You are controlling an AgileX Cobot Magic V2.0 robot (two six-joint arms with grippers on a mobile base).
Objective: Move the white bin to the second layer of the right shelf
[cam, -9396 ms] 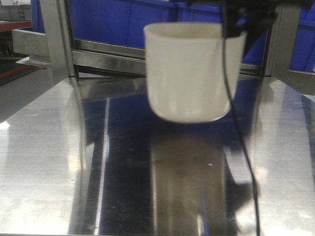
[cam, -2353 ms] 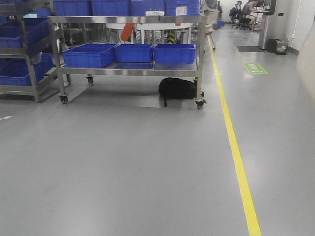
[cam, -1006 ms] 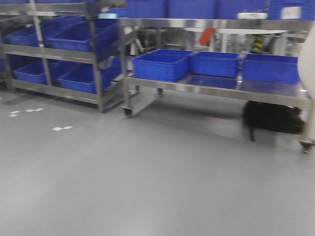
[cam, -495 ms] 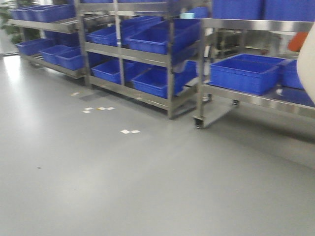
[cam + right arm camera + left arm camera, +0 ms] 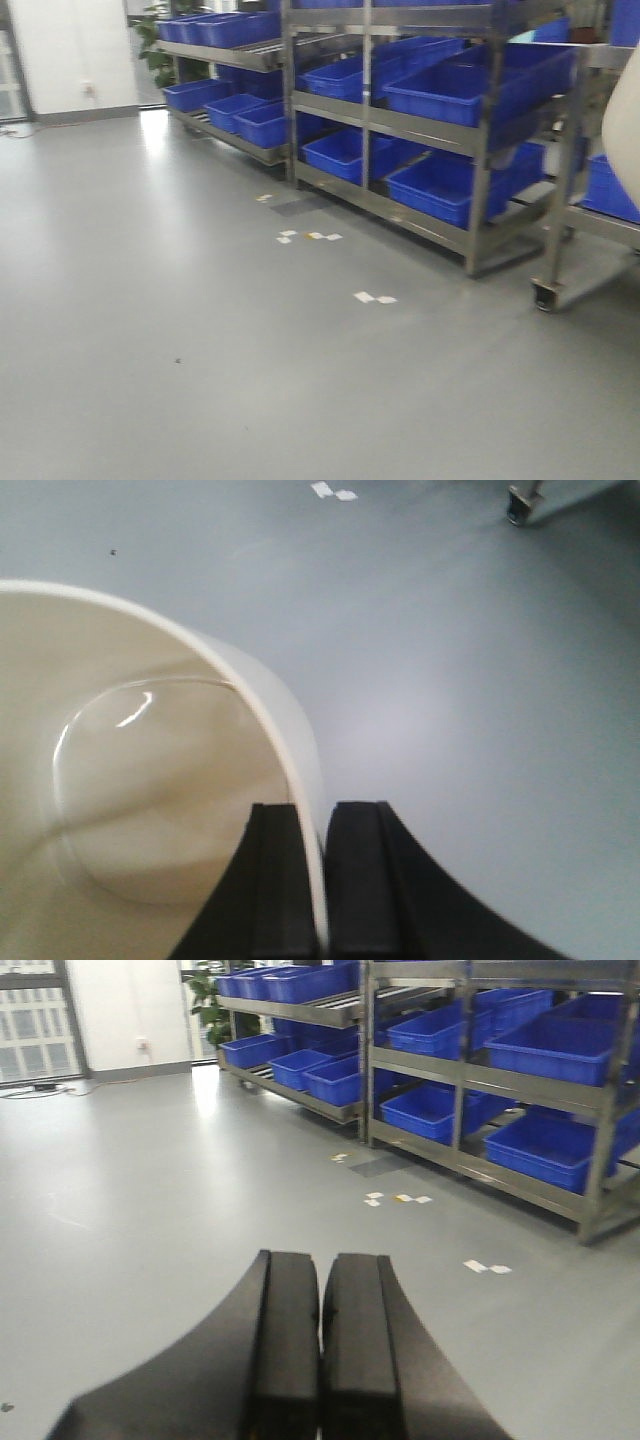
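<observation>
Half done, est.: R gripper (image 5: 322,818) is clamped on the rim of the white bin (image 5: 150,780), carried above the grey floor (image 5: 200,350). L gripper (image 5: 321,1265) has jaws together, nothing held. Remaining: locate right shelf second layer (not identifiable among racks (image 5: 481,150) w/ blue crates (image 5: 440,90)), set down, release.

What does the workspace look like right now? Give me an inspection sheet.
Surface: grey floor; no table in view.
Job's things: bin held off the floor by its wall; its destination cannot be made out.
Clutter: white scraps on the floor.
Grippers: left pincer shut, empty; right pincer shut on the bin, one finger inside, one outside.
Cables: what looks like a thin cord along the far wall.
Surroundings: steel racks holding blue crates; plant in the far corner.
</observation>
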